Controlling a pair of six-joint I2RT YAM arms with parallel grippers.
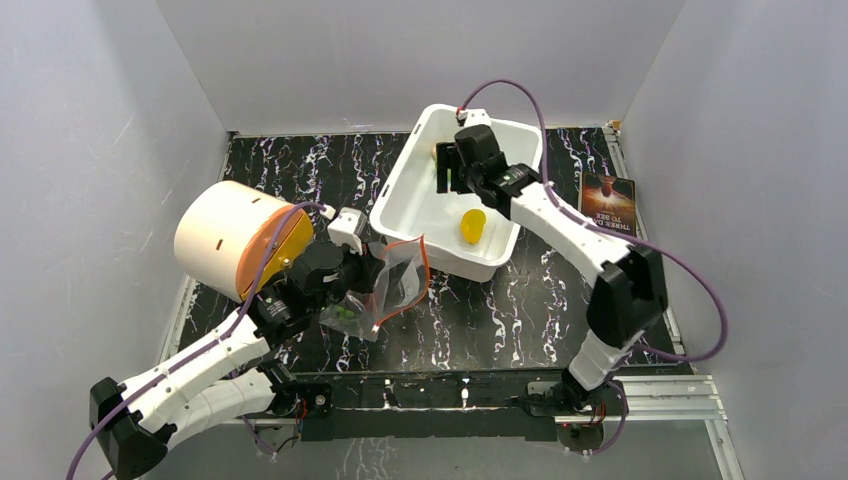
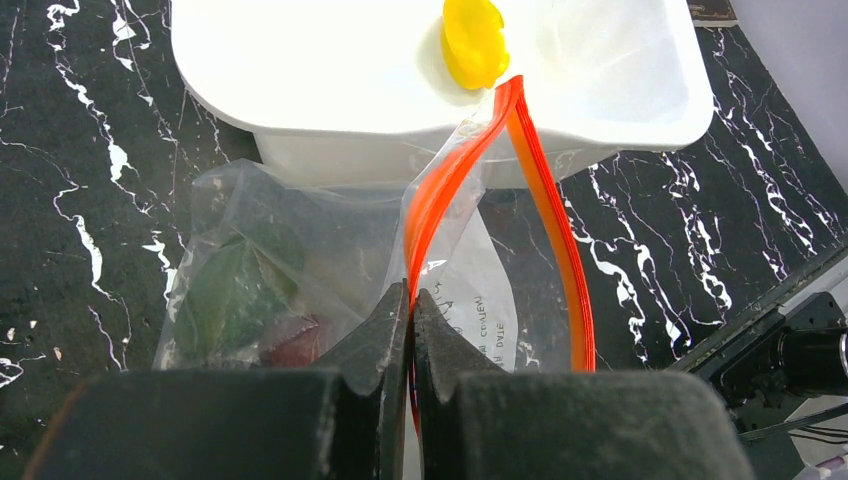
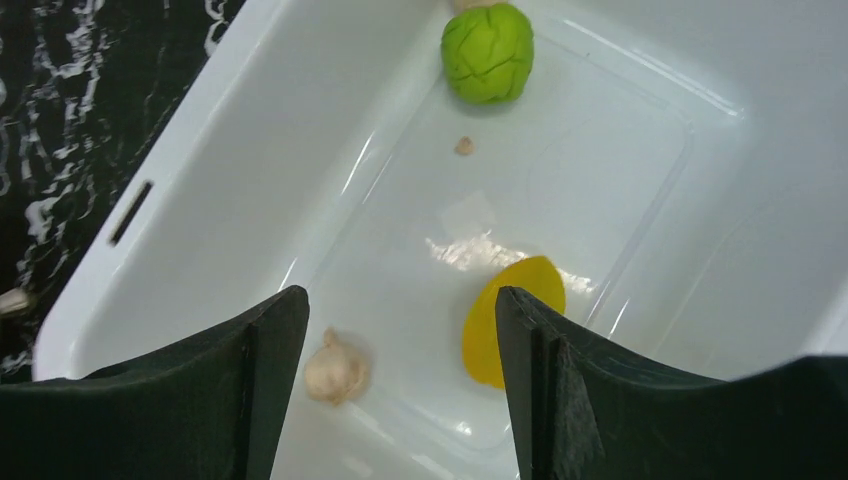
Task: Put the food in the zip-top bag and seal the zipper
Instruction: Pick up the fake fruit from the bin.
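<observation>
My left gripper is shut on the red-orange zipper of the clear zip-top bag and holds the mouth open, leaning on the white tub. In the bag lie a dark green avocado and a purple-brown fruit. My right gripper hangs open and empty above the tub. Below it lie a lime, a yellow mango piece and a beige garlic bulb. In the top view the bag lies just in front of the tub, which holds the mango.
A large white cylinder with an orange lid lies on its side left of the bag. A dark card lies at the right of the black marbled table. A small beige crumb sits on the tub floor. White walls close in three sides.
</observation>
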